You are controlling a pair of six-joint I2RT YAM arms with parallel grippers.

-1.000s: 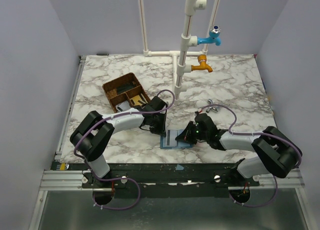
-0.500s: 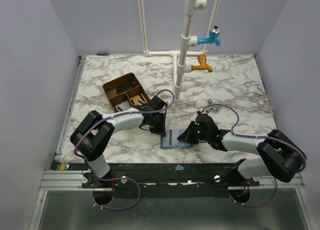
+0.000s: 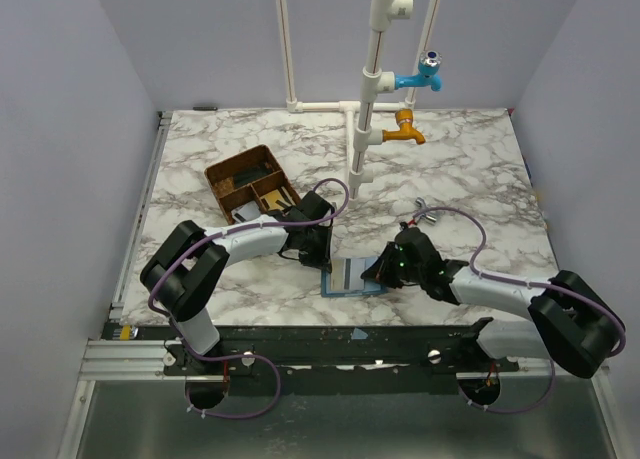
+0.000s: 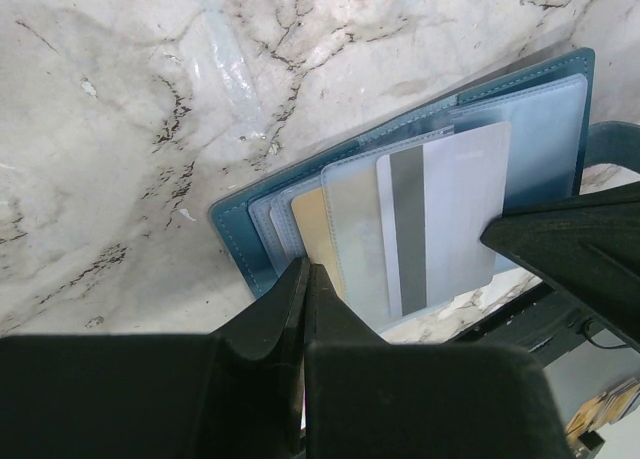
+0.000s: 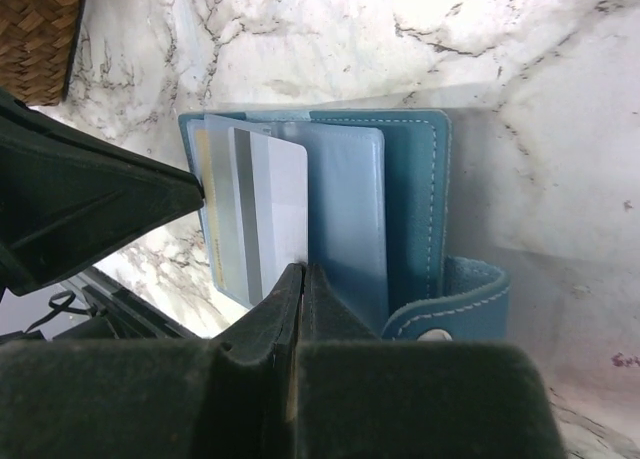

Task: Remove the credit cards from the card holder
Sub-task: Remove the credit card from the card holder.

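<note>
The blue card holder lay open at the table's near edge. The cards poked partway out, none free yet. Left gripper and right gripper pressed on it, jaws shut, the right one gripping the white card

Both arms share one build. The left arm and the right arm have pale grey-white link tubes set between bulky black joint housings with rounded shells. A thin purple cable loops loosely along each arm, and more purple cable hangs below the bases. The bases are bolted to a black cross rail that carries two round silver bolt heads. In the wrist views the left gripper and the right gripper are matt black — each finger a thick block narrowing to a wedge-shaped tip, with smooth, unmarked faces.
</note>
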